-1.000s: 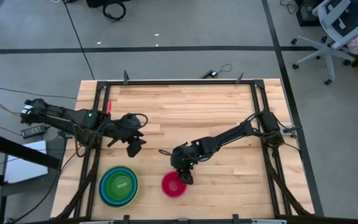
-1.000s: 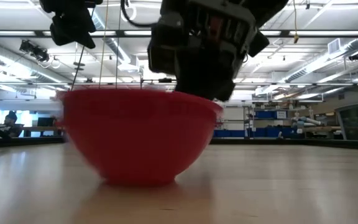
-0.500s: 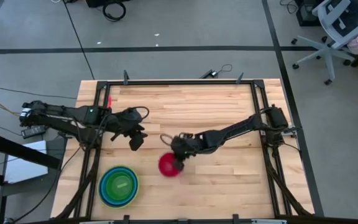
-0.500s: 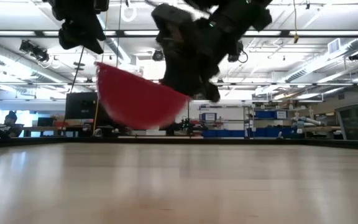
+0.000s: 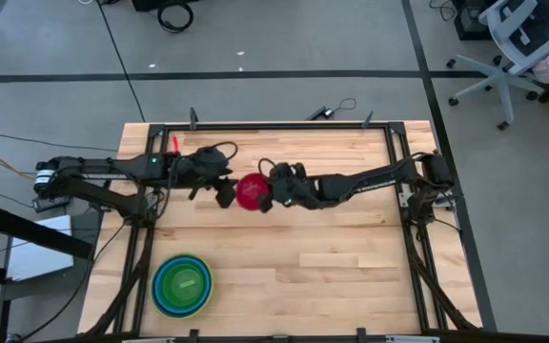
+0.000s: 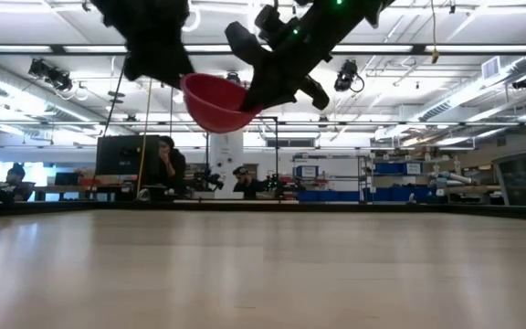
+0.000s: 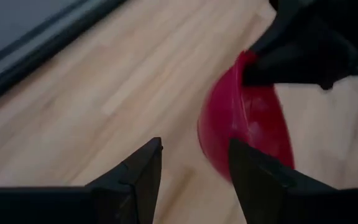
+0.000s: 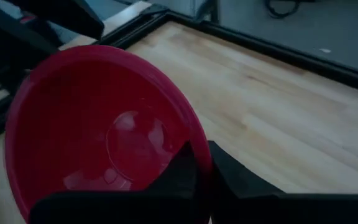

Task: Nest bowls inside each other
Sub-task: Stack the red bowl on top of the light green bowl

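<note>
Tabletop (image 5: 332,257) of pale wood filled the middle of the high view; the right end effector (image 5: 268,193) sat just left of centre at about mid-height of that frame, its fingers pinched together on the rim of the small pink-red bowl (image 5: 251,191); the bowl hung in the air, tilted, well clear of the wood, as the low view showed it near the top of the frame (image 6: 215,102); the right wrist view looked into the bowl's glossy inside (image 8: 98,137) with one dark finger on each side of the rim; the left end effector (image 5: 219,192) hovered just beside the bowl on its left, fingers apart and holding nothing; its wrist view showed the two dark fingers (image 7: 132,177) about half open with the red bowl just beyond them (image 7: 244,134); a stack of nested bowls (image 5: 182,284), lime-green inside blue, rested at the lower left of the high view, well apart from both end effectors.
</note>
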You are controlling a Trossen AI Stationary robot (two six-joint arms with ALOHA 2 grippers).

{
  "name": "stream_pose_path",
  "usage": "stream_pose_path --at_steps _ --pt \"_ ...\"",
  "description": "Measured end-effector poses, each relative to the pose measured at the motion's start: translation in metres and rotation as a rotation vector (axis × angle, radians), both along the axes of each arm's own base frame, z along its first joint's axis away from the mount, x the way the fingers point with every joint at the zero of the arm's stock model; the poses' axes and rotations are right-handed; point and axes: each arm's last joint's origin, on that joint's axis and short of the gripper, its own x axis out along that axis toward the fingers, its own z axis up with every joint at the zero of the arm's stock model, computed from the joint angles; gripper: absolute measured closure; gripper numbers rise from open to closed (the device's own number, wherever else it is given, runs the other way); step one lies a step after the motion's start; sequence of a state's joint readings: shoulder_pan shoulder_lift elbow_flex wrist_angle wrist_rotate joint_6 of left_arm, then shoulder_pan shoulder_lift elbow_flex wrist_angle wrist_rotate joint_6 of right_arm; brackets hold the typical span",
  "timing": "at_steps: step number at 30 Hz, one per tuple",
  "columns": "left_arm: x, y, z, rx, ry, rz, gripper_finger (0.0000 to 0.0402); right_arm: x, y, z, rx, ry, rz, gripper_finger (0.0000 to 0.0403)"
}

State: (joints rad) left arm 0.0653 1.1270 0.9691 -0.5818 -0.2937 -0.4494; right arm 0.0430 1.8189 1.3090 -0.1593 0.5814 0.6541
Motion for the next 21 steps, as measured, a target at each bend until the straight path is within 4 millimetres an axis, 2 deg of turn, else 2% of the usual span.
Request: stream_pose_path --at_steps 7,16,21 --pt "0.009 0.015 -0.002 0.029 -0.025 0.052 0.0218 -0.003 -0.025 0.004 -0.023 0.011 -0.050 0.0381" --pt "0.000 0.024 0.012 -0.026 -0.131 0.095 0.0218 -0.005 -0.042 0.005 -0.062 0.024 -0.125 0.0382" --pt "-0.001 0.026 0.010 -0.067 -0.127 0.078 0.0218 -0.007 -0.047 0.003 -0.069 0.046 -0.131 0.0381"
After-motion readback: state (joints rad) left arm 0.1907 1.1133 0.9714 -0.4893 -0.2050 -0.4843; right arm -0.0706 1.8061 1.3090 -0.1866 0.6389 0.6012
